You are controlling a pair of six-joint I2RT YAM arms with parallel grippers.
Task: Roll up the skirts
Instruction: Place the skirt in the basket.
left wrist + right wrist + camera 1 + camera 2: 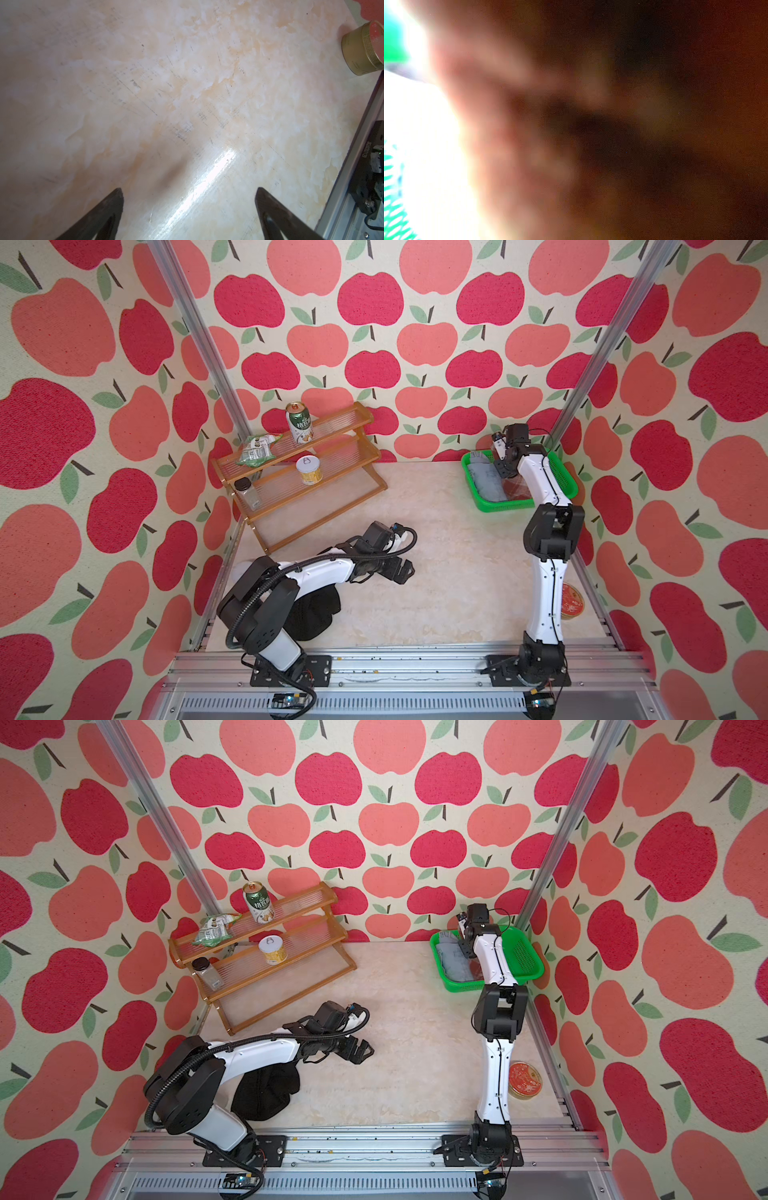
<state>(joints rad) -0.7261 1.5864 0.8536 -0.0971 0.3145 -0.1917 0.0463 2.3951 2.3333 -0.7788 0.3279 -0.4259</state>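
- Left hand (pixel 188 207): my fingers (pixel 108 209) are spread fully apart and hold nothing. It hovers low over the bare counter (pixel 187 93), near the middle.
- Right hand (pixel 500 466): I have it reached down into the green basket (pixel 565 481) at the far right corner. I cannot tell whether it grips anything; my wrist view is a red-brown blur.
- Denim skirt (pixel 484 481): lies rolled inside the basket, on its left side.
- Plaid skirt (pixel 515 489): lies in the basket just beside the denim one, under my right hand.
- Black skirt (pixel 266 1092): lies bunched on the counter at the near left, partly under my left arm.
- Round tin (pixel 524 1080): stands on the counter at the near right.
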